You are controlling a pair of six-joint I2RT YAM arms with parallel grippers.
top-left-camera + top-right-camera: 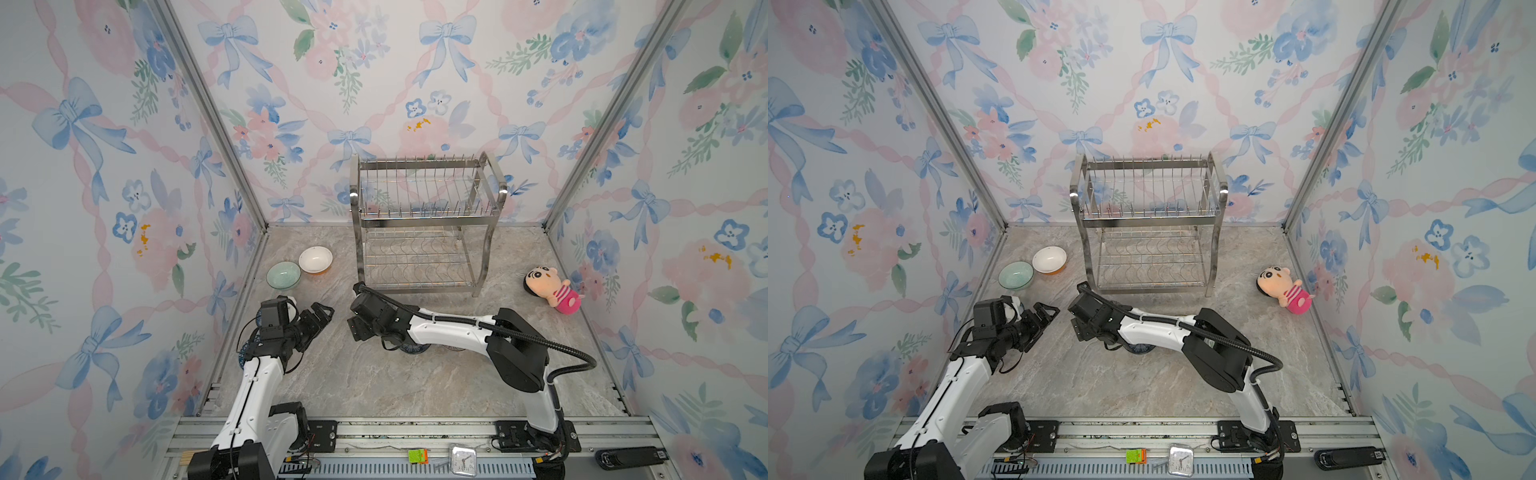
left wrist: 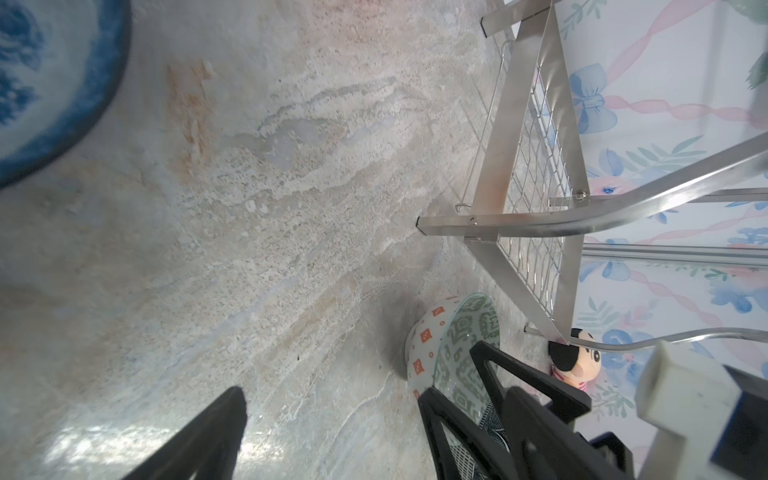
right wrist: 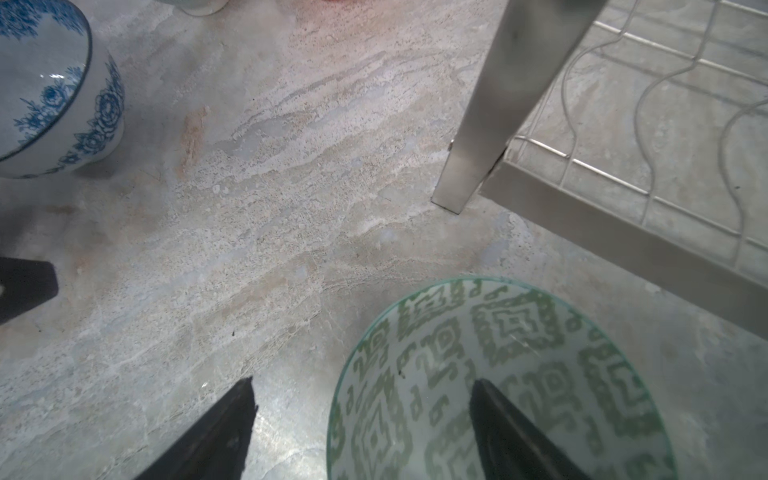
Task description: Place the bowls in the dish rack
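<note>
Between the fingers of the right gripper [image 3: 363, 382] lies the near rim of the green-patterned bowl [image 3: 519, 332]. One finger reaches down inside it and the other hangs outside, over the bare table [image 3: 249, 249]. The jaws stand well apart, and the outer finger is clear of the bowl's wall, so nothing is gripped yet.

The bowl looks like glazed ceramic: stiff, round and thin at the lip, glossy inside with a blocky green print. I judge it weighty for its size, slick under the pads, and apt to chip against steel. The wall just below the rim seems the place to pinch. Taken deep and squarely there, it should hang tilted from that one side without swivelling.

Just beyond the fingertips stands the rack [image 3: 490, 124], made of brushed steel legs and flat bars. Its low shelf is of thin wavy wire, and none of the views shows a bowl in it. Well off to the outer finger's side sits a blue-flowered bowl [image 3: 54, 95], upright on its foot.

Facing the right gripper, near but apart, the left gripper [image 1: 321, 316] is spread wide and holds nothing.
</note>
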